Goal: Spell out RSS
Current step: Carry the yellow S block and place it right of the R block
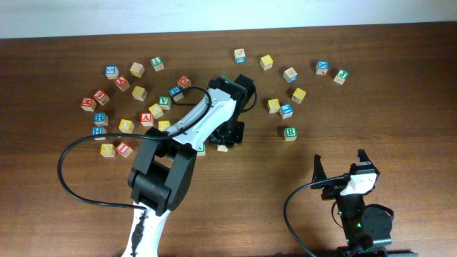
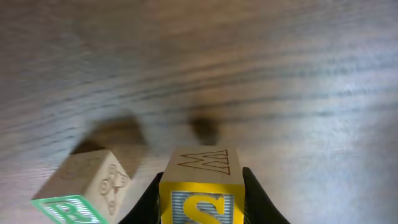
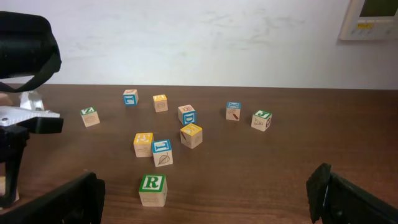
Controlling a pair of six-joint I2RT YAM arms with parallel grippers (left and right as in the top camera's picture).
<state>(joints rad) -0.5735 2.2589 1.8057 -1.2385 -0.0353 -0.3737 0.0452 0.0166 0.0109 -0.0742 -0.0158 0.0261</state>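
Observation:
My left gripper [image 2: 202,208] is shut on a yellow-faced S cube [image 2: 200,198], held low over the wood. In the overhead view this gripper [image 1: 230,135] is at the table's middle. A green-bordered cube [image 2: 84,186] lies tilted just left of the S cube, apart from it; its letter is cut off. It also shows in the overhead view [image 1: 202,148], half under the arm. A green R cube [image 1: 290,133] stands alone to the right, also in the right wrist view [image 3: 152,188]. My right gripper [image 1: 340,165] is open and empty [image 3: 205,205], near the front edge. A second S cube cannot be picked out.
Several lettered cubes lie scattered at the back left [image 1: 127,93] and back right [image 1: 293,93], among them yellow ones [image 1: 266,62] and blue ones [image 1: 285,111]. The left arm's black cable [image 1: 71,178] loops over the front left.

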